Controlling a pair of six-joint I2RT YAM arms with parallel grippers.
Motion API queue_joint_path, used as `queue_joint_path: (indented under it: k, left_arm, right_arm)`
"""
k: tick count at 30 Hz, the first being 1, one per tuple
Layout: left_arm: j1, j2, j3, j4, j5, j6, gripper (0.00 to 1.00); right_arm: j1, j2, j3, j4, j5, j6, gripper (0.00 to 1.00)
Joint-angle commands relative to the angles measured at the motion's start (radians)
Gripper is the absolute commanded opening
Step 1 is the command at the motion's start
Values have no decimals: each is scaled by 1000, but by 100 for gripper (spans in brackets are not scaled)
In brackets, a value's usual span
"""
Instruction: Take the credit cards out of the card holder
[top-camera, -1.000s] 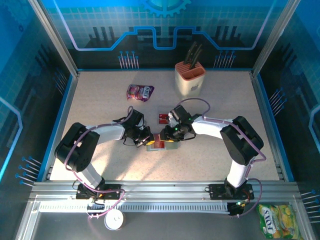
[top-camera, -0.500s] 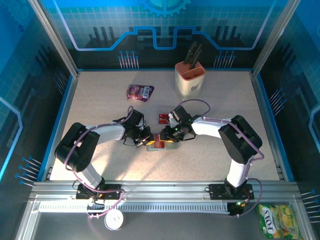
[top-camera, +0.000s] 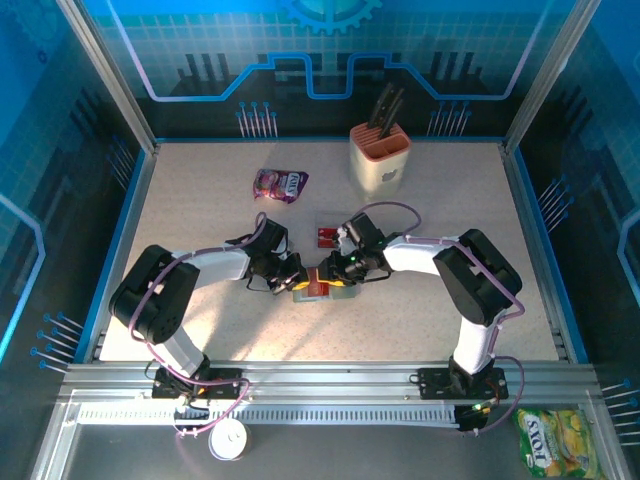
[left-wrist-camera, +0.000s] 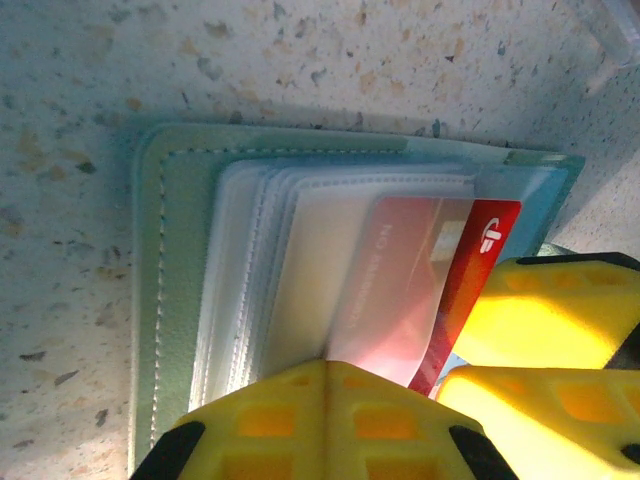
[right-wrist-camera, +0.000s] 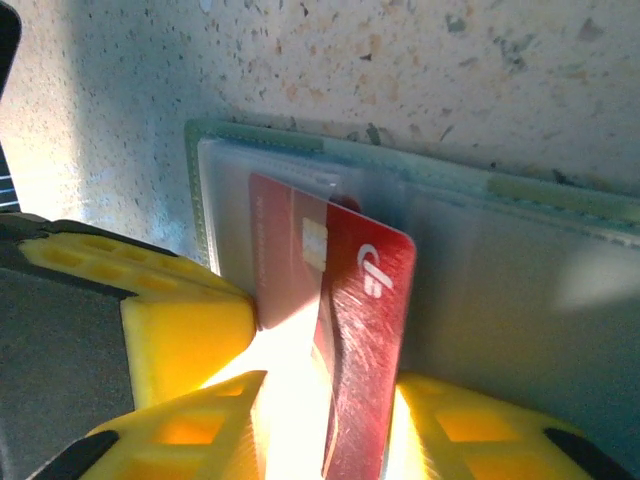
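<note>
The sage-green card holder (top-camera: 312, 291) (left-wrist-camera: 180, 260) (right-wrist-camera: 560, 195) lies open on the table with its clear sleeves fanned out. A red credit card (left-wrist-camera: 480, 270) (right-wrist-camera: 365, 300) sticks partway out of one sleeve. My right gripper (top-camera: 335, 275) (right-wrist-camera: 328, 385) is open around this card's free end, which lies against the right finger with a lit gap on the other side. My left gripper (top-camera: 295, 280) (left-wrist-camera: 328, 368) is shut, its tips pressed on the sleeves beside the card. Another red card (top-camera: 327, 237) lies flat on the table just behind the holder.
A purple snack pouch (top-camera: 280, 183) lies at the back left of the table. A beige knife block (top-camera: 380, 155) stands at the back. A yellow snack bag (top-camera: 555, 440) and a white round object (top-camera: 228, 440) sit off the table, in front of the arm bases.
Both grippers stay at the card holder. The right arm has edged slightly left and its jaws have narrowed a little around the red card.
</note>
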Motion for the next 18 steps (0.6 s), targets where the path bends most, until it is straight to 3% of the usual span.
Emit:
queue_joint_path:
  k: [1, 18]
  left_arm:
    - [-7, 26, 12, -50, -11, 7, 0]
    - [-7, 35, 20, -53, -8, 11, 0]
  right_arm:
    - [-17, 7, -25, 65, -41, 38, 34]
    - [-26, -23, -43, 72, -19, 44, 14]
